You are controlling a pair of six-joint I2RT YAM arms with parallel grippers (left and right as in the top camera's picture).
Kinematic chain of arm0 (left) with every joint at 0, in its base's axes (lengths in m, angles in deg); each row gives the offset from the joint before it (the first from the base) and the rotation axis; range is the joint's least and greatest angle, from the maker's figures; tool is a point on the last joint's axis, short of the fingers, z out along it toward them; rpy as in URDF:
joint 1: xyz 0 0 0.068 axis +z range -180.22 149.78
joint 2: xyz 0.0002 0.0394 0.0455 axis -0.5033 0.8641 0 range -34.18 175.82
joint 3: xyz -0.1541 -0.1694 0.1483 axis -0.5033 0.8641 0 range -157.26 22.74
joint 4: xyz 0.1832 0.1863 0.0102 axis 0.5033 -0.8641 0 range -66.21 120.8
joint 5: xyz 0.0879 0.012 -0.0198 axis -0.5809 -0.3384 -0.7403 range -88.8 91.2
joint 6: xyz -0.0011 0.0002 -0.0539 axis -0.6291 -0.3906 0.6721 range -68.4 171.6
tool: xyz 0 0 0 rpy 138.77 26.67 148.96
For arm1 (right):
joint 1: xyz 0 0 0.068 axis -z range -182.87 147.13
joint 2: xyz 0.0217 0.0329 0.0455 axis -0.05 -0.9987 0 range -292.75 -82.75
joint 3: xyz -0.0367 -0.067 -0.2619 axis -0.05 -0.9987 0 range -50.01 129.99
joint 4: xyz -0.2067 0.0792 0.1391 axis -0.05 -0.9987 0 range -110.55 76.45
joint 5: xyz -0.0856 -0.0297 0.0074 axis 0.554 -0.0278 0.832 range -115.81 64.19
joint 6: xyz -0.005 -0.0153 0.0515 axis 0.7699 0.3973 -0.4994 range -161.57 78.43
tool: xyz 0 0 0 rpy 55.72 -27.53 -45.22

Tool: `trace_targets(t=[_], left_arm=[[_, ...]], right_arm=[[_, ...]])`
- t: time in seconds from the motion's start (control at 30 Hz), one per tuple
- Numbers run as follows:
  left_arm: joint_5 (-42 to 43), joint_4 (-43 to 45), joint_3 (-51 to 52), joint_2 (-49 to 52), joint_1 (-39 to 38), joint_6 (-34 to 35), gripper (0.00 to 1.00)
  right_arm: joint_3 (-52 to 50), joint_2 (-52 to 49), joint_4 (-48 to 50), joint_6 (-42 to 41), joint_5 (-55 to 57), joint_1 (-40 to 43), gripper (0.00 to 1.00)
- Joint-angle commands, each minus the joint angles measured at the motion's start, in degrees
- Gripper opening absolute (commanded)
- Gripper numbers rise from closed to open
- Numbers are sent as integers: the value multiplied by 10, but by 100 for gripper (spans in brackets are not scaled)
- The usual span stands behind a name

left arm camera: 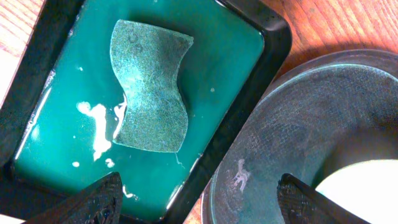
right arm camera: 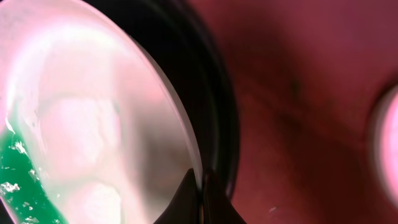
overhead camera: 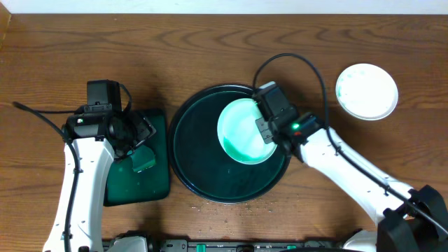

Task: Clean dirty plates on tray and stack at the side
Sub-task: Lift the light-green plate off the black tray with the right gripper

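At the wrist and from overhead the plate point(right arm camera: 93, 124) is seen pinched in the right claw point(right arm camera: 202, 200); the left claw point(left arm camera: 199, 199) is spread empty, sponge point(left arm camera: 149, 87) ahead.

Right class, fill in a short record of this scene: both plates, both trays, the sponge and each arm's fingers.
smeared plate: held above the round tray, teal-green smears
side plate: on the table, right of the round tray, mostly white
rectangular tray: left of the round tray, holds green liquid
sponge: lying in that liquid
left gripper: fingers open above the rectangular tray, holding nothing
right gripper: fingers shut on the smeared plate's rim
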Motion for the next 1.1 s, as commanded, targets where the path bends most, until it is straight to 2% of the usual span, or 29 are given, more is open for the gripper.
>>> trace_targets(t=[0.0,0.2,0.5,0.77,1.07], left_arm=[[-1,-3,-14,-1,0,-7,80],[-1,-3,-14,-1,0,-7,80],[-1,-4,-13,-1,0,-8,80],[-2,-3,-13,-1,0,-8,80],[-2,-6,-13,3,0,-8,80]], right_arm=[[7,20,24,69,127,-43,1],[7,20,82,171,261,-103,1],[7,20,162,348,411,-145,1],[7,20,258,523,465,-174,1],[7,20,303,677,524,-186,1]])
